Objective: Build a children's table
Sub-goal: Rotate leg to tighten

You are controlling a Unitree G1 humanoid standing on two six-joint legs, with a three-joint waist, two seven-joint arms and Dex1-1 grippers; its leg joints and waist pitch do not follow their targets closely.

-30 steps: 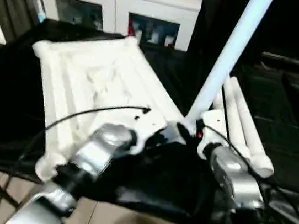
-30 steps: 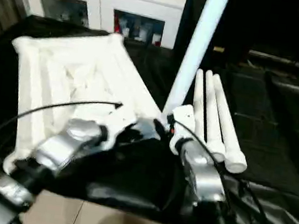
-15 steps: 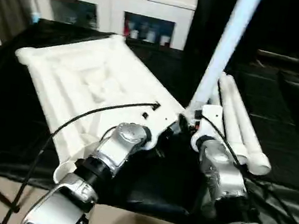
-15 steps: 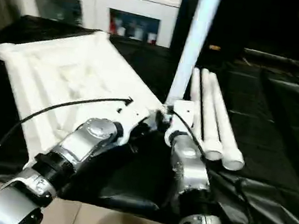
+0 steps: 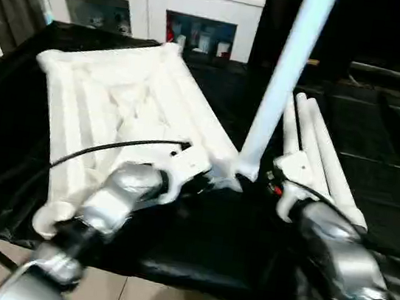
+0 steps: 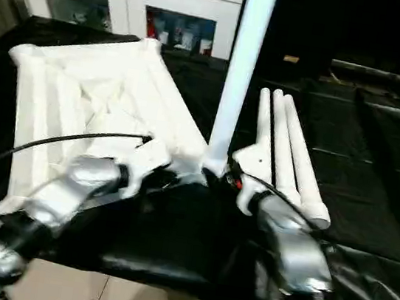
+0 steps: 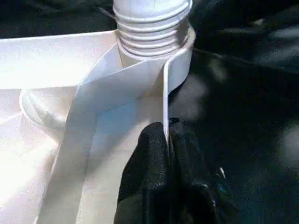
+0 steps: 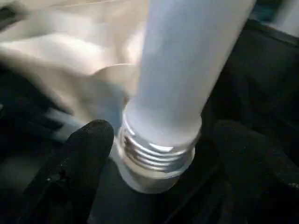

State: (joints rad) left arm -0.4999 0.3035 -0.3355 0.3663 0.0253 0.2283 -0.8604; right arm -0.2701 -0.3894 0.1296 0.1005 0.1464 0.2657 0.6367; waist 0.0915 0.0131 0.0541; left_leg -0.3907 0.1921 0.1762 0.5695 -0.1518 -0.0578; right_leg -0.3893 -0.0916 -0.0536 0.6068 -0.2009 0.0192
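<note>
1 leg (image 5: 283, 80) stands upright in the near corner socket of the inverted table top (image 5: 124, 109) on black sheeting (image 5: 217, 242); 3 spare legs (image 5: 318, 155) lie beside it.
Left wrist view: left gripper (image 7: 167, 140) clenched on a thin rib (image 7: 165, 98).
Right wrist view: right gripper (image 8: 161, 161) fingers (image 8: 84, 158) released, straddling the threaded base.

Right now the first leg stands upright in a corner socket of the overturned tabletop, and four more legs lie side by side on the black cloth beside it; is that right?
Not quite. The first leg does stand upright in a corner socket of the overturned tabletop, but three legs, not four, lie side by side on the black cloth beside it. The right eye view shows their three rounded ends clearly.
</note>
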